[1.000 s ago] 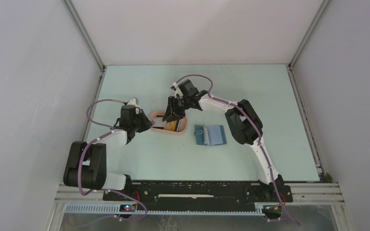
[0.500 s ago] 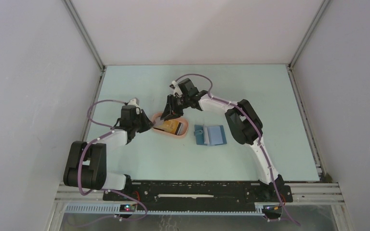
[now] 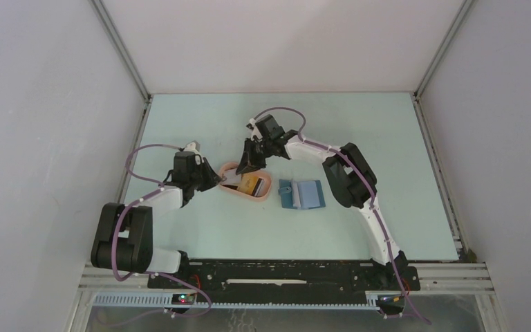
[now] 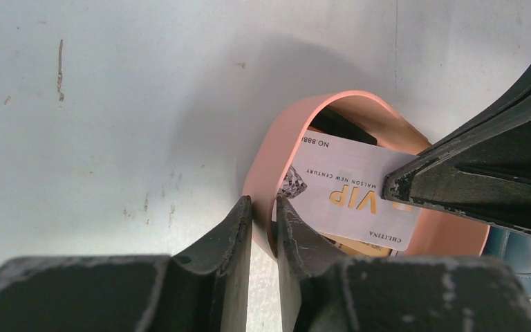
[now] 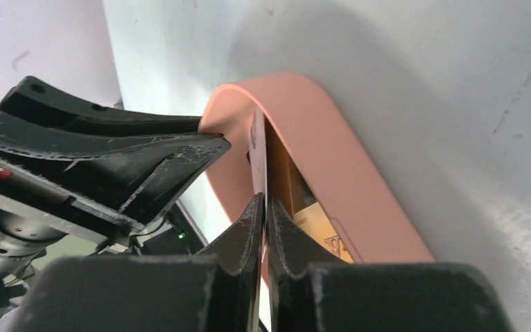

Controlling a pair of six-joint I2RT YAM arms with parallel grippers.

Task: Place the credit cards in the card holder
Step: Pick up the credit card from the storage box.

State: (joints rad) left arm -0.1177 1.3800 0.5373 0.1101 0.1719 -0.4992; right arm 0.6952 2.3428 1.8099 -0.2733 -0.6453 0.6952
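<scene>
Tray (image 4: 266,162), salmon-pink oval, sits mid-table w/ both claws at it; left claw (image 4: 263,203) is pinched nearly closed on the tray's near rim, one finger inside the wall, one outside; right claw (image 5: 263,200) is closed tight on the whitish card (image 4: 346,194), gripping one edge, card tilted up on its side w/ its low edge down in the tray. Yellow-orange card (image 5: 316,220) lies flat on the tray floor under it; black card (image 4: 339,126) shows only as a dark corner at the far end of the tray. Tray wall rings at least four cards; the two claws sit just beside each other across the tray's end. Card holder (image 3: 302,194) lies open on the table to the right of the tray, near but apart, lighter blue inside facing up, darker flap on its left.

Table (image 3: 359,138) is pale blue-green, matte, w/ small scuffs and dark specks in the left wrist view; plain grey-white walls (image 3: 41,138) on three sides, aluminium posts (image 3: 121,52) in the corners; purple cables (image 3: 135,155) loop along both arms.

Whitish card reads "VIP" in gold, "MAISON NEW CENTURY", "CHELTINA", and "NO.888" w/ the rest cut off at the edge; yellow-orange card has print too small to read.
</scene>
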